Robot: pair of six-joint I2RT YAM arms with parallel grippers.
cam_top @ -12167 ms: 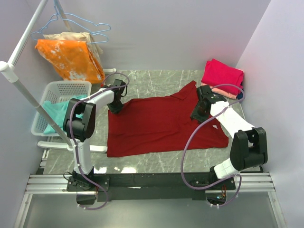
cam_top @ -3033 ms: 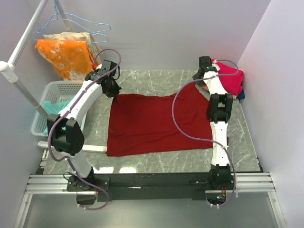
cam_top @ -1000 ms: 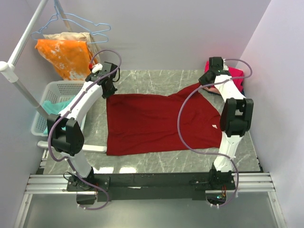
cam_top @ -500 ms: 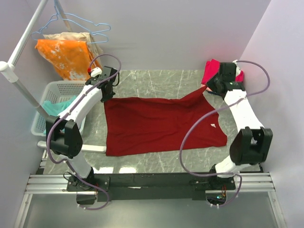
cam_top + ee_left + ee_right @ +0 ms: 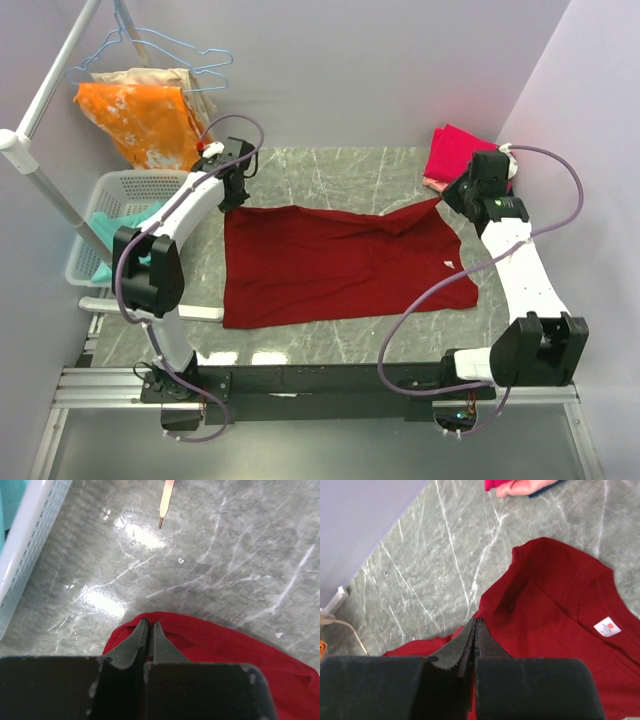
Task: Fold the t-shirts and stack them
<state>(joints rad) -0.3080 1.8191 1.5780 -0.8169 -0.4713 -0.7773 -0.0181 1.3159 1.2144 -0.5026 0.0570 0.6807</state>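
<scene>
Maroon t-shirt (image 5: 340, 262) lies spread on the marble table (image 5: 330, 175) with its far edge held up off it, roughly centred, white label up near its right side. Left gripper (image 5: 149, 625) pinched closed on the far-left corner; right gripper (image 5: 475, 622) pinched closed on a raised fold at the far-right corner. Pink-topped folded stack (image 5: 462, 152) sits just beyond that corner; teal shirt (image 5: 108, 235) in white basket (image 5: 130, 185) at left.
</scene>
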